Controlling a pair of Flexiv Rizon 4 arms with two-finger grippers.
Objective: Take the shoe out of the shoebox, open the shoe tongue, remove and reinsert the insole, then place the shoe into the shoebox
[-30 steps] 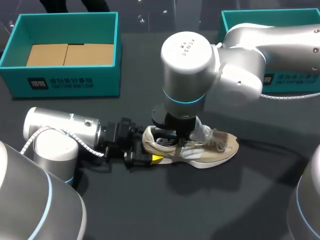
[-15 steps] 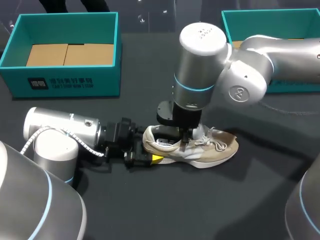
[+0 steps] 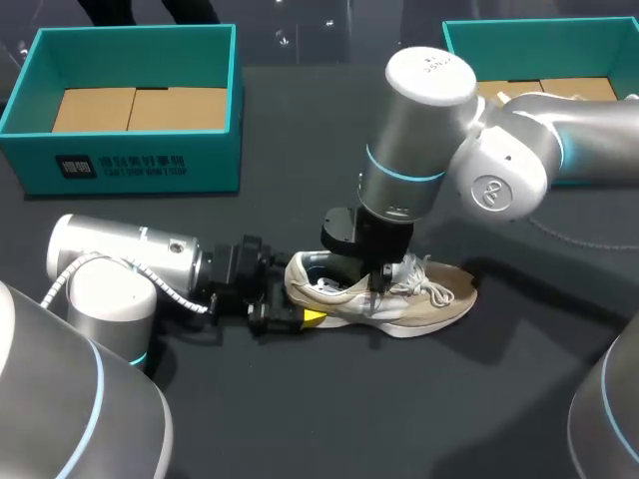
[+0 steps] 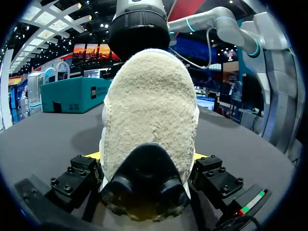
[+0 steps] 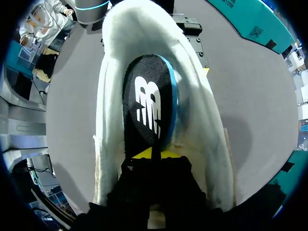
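Right tool (image 5: 151, 154) pinches insole (image 5: 147, 103), tilted inside shoe (image 3: 424, 299); left tool (image 4: 147, 156) clamps its heel on the desk (image 3: 300, 419). Unboxing and tongue judged done; insole reseating and return to shoebox (image 3: 140, 165) remain.

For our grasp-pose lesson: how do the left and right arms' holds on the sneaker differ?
The left silver arm lies low along the table, jaws clamping the beige suede sneaker at its heel. The right silver arm stands upright, jaws reaching down inside, pinching the black fabric insole. Both touch the same sneaker.
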